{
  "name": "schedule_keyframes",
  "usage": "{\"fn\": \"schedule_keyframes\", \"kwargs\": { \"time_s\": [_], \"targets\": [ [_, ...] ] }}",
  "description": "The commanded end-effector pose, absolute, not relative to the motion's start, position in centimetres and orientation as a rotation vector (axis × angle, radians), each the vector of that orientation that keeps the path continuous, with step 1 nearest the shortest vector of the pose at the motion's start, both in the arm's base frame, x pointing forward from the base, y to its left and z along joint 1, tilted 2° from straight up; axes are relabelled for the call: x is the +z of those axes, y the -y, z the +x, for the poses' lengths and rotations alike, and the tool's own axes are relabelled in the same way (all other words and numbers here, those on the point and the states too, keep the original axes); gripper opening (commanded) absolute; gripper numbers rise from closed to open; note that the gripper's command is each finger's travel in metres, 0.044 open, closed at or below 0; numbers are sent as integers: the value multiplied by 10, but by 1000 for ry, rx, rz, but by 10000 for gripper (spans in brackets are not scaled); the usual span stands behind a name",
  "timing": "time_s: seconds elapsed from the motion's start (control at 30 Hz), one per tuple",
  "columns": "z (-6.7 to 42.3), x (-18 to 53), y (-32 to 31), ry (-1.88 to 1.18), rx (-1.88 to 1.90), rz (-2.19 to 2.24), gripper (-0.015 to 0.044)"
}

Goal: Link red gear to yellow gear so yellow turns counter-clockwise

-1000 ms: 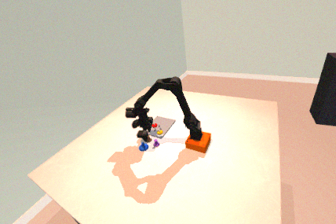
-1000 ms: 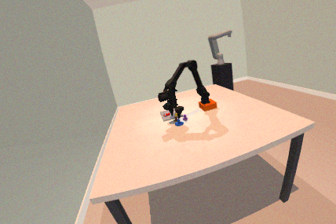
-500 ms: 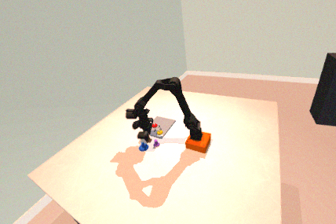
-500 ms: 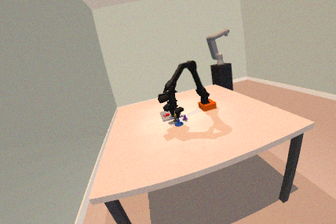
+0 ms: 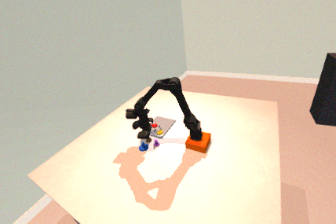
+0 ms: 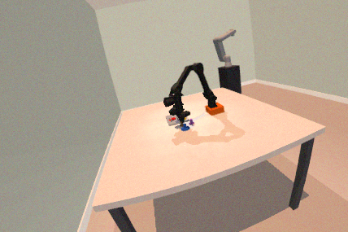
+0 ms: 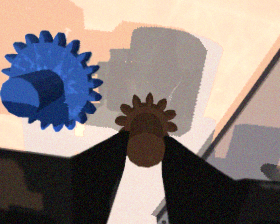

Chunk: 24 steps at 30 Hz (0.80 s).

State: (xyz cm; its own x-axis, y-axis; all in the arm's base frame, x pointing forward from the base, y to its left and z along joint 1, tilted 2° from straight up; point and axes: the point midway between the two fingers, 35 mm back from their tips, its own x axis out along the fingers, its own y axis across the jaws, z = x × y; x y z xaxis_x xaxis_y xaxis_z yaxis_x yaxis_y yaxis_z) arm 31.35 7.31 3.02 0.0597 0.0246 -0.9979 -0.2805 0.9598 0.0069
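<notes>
A pale, peach-toned table is standing on dark legs and carrying an orange block and a grey board. Near the board, a blue gear and a purple gear are resting on the tabletop, knobs upward, while a brown gear is being held upright in the gripper between the blue one and the board, its contact with the surface being unclear. A broad, bent shadow is stretching across the wood-coloured top.
</notes>
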Motion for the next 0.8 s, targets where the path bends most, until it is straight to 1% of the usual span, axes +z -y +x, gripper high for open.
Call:
{"fn": "schedule_keyframes", "kwargs": {
  "time_s": [0.0, 0.03, 0.07, 0.77],
  "targets": [
    [314, 30, -73, -1497, 231, -213, 32],
    [314, 30, -73, -1497, 231, -213, 25],
    [314, 30, -73, -1497, 231, -213, 0],
    [317, 71, -76, -1477, 278, -234, 0]
  ]
}}
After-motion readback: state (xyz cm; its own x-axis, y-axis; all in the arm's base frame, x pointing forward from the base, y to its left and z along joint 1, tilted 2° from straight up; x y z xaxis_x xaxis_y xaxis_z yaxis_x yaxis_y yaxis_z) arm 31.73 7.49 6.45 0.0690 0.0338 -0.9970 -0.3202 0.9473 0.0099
